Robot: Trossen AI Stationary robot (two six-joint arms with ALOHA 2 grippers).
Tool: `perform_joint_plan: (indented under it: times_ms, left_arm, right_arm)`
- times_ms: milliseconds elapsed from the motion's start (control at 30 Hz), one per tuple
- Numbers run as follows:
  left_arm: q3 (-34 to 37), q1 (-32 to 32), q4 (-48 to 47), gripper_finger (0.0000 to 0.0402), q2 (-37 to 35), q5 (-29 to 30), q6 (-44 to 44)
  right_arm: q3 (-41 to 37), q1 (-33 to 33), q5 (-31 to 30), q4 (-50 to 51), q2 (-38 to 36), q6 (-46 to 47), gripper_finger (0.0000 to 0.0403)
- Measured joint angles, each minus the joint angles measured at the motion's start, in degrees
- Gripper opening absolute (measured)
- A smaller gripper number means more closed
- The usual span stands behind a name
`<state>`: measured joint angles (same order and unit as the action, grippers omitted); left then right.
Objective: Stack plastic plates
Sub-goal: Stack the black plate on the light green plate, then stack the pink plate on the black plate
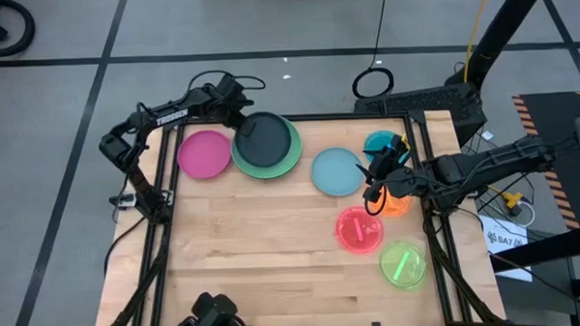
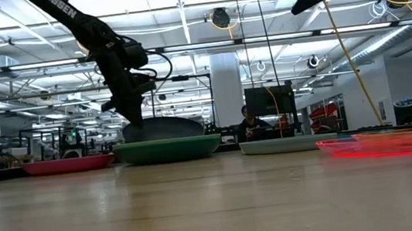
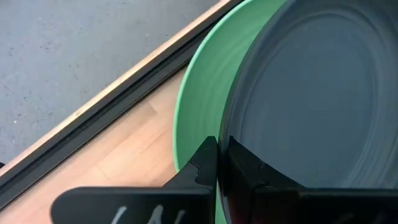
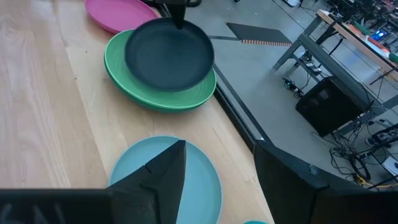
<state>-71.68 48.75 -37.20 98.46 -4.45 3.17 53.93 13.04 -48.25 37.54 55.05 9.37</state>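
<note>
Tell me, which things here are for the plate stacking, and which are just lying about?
For the job: round black plastic plate in the left hand, on the green plate; magenta plate; pale blue plate; small teal, orange, pink and lime plates.

Lying about: black cable loop on the floor.

The near left part of the table (image 1: 265, 270) is bare wood, so I can cross freely there. My left gripper (image 1: 242, 126) stands at the far edge, pinched on the black plate's (image 1: 265, 138) rim over the green plate (image 1: 288, 161), blocking that corner with the magenta plate (image 1: 205, 153) just beside. My right gripper (image 1: 376, 184), jaws part open, hangs between the pale blue plate (image 1: 337, 171) and the orange plate (image 1: 398, 203); the pink plate (image 1: 358, 228) and lime plate (image 1: 403, 265) crowd the right edge.
</note>
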Motion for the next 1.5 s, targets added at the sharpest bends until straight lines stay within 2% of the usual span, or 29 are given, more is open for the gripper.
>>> perform_joint_plan:
  times_ms: [400, 633, 867, 967, 1233, 1500]
  left_arm:
    - [0.00, 0.22, -0.82, 0.0029, -0.04, 0.00, -0.08]
    - [0.00, 0.07, -0.22, 0.0031, -0.05, -1.05, -1.17]
    - [0.00, 0.07, -0.17, 0.0035, -0.05, -3.08, -2.83]
    - [0.00, 0.07, -0.19, 0.0054, -0.05, -3.08, -2.84]
    - [0.00, 0.03, 1.16, 0.0136, -0.07, -1.53, -1.98]
    - [-0.02, -1.87, 1.03, 0.0149, -2.49, -3.49, -5.59]
  right_arm:
    - [0.00, -0.72, 0.02, -0.14, 0.00, 0.42, 0.0183]
    - [0.00, -0.72, 0.19, -6.06, 0.39, -2.16, 0.0183]
    - [0.00, -0.72, 0.41, -6.67, 0.39, -2.56, 0.0183]
    - [0.00, -0.72, 0.41, -6.75, 0.39, -2.56, 0.0183]
    - [0.00, -0.72, 0.46, -6.78, 0.39, -2.56, 0.0183]
    - [0.00, -0.72, 0.50, -9.99, 0.39, -2.56, 0.0183]
